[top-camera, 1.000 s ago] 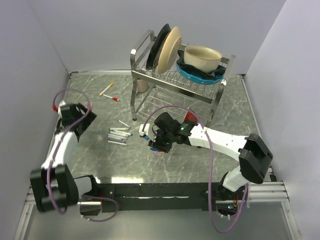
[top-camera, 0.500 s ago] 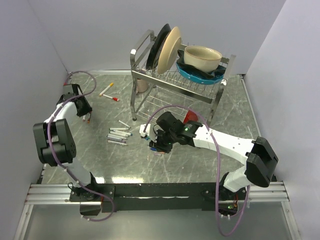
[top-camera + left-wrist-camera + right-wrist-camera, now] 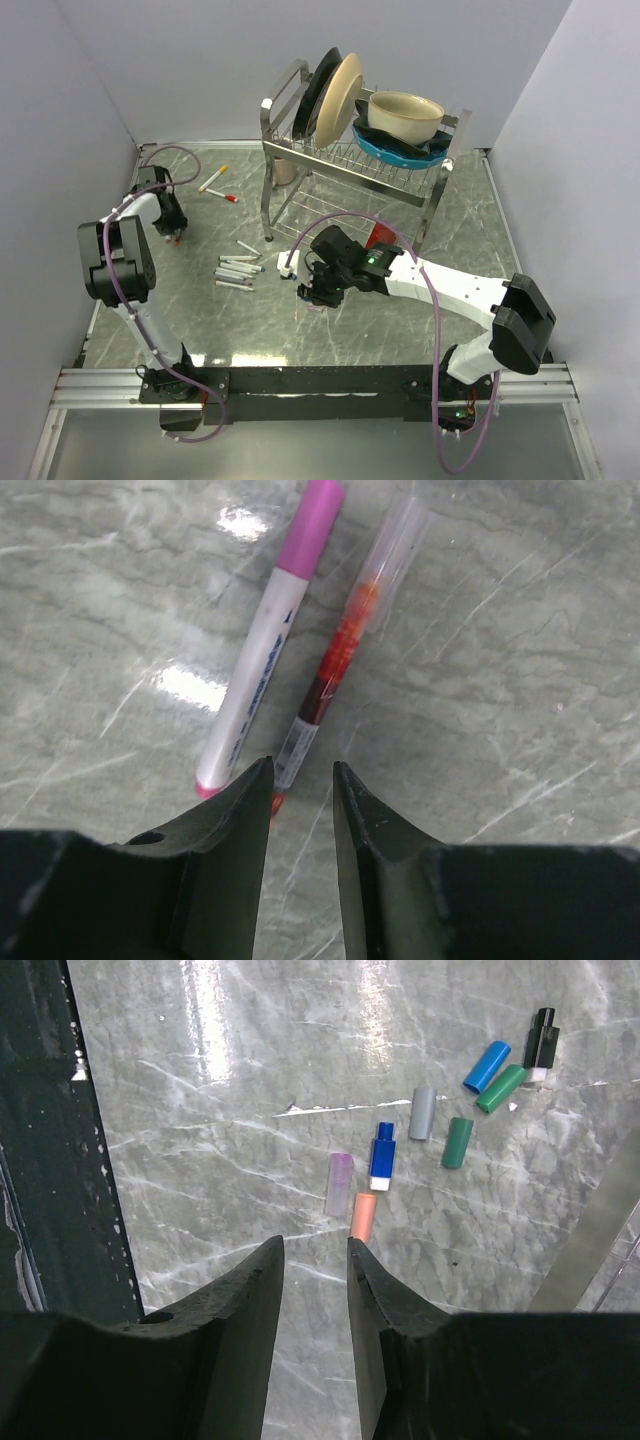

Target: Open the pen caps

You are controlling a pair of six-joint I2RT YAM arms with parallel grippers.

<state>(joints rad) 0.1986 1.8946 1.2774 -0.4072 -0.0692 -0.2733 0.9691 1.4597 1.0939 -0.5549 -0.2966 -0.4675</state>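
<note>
The top camera looks down from above and behind the arm bases, far enough back to take in the whole grey marbled tabletop [image 3: 260,320] out to the steel-wire dish rack [image 3: 267,160]. The left wrist camera looks past the left gripper [image 3: 302,770], very close to the table near its left edge. The right wrist camera looks past the right gripper [image 3: 315,1245] from higher, over the middle. Both patches fall inside the overhead view, and the wrist views share only the marble.

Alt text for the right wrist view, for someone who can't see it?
Loose pen caps lie scattered on a grey marbled table: an orange cap and a pale pink cap nearest, with blue, grey, green and black ones beyond at upper right. The dark fingers of the right gripper fill the bottom edge, slightly apart, only table showing between them.
</note>
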